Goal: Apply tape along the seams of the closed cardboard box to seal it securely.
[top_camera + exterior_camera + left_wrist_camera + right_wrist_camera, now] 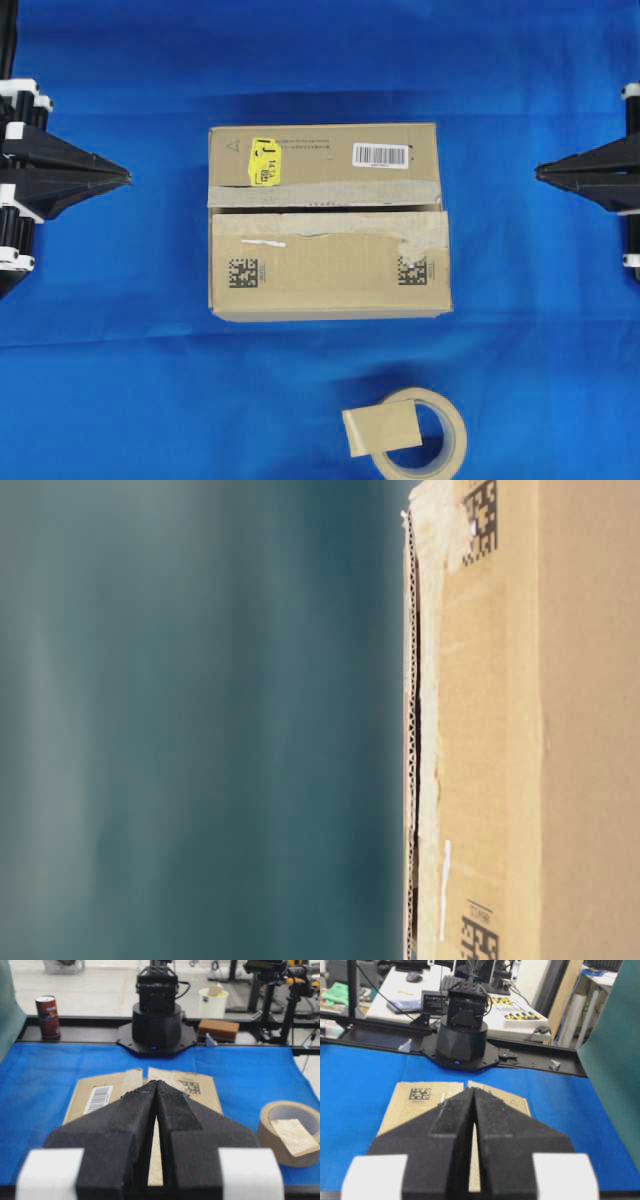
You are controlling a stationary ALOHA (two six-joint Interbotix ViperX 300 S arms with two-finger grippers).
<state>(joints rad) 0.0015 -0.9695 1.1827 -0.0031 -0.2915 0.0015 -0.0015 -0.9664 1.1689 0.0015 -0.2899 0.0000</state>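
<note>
Squarely in the middle of the blue tabletop [120,400] sits the cardboard box [330,270], its top facing the overhead camera. A yellow sticker [265,162] lies on the far flap toward the left, and a white barcode label [380,155] on the same flap toward the right. Two black data-matrix codes [243,273] mark the near flap, one at each end. The seams [325,209] run left to right across the lid as a dark slit where the two flaps meet, edged on both sides by worn pale tape remnants [330,228]; in the table-level view the flap edges look slightly parted, though that picture is close and partly blurred.

Near the lower edge of the overhead view, well apart from the box and right of centre, lies the beige roll [430,440]. The tape [380,432], a short tan strip, rests on the roll's left side, overhanging its rim.

The left end effector [128,178] hovers at the left of the scene, pointing toward the box with blue cloth between them; its black fingers [135,1115] are pressed together and hold nothing. The right end effector [538,172] mirrors it on the right, also apart from the box, its fingers [492,1115] likewise closed on nothing. Beyond the tabletop in the left wrist view stands a red can [48,1016].
</note>
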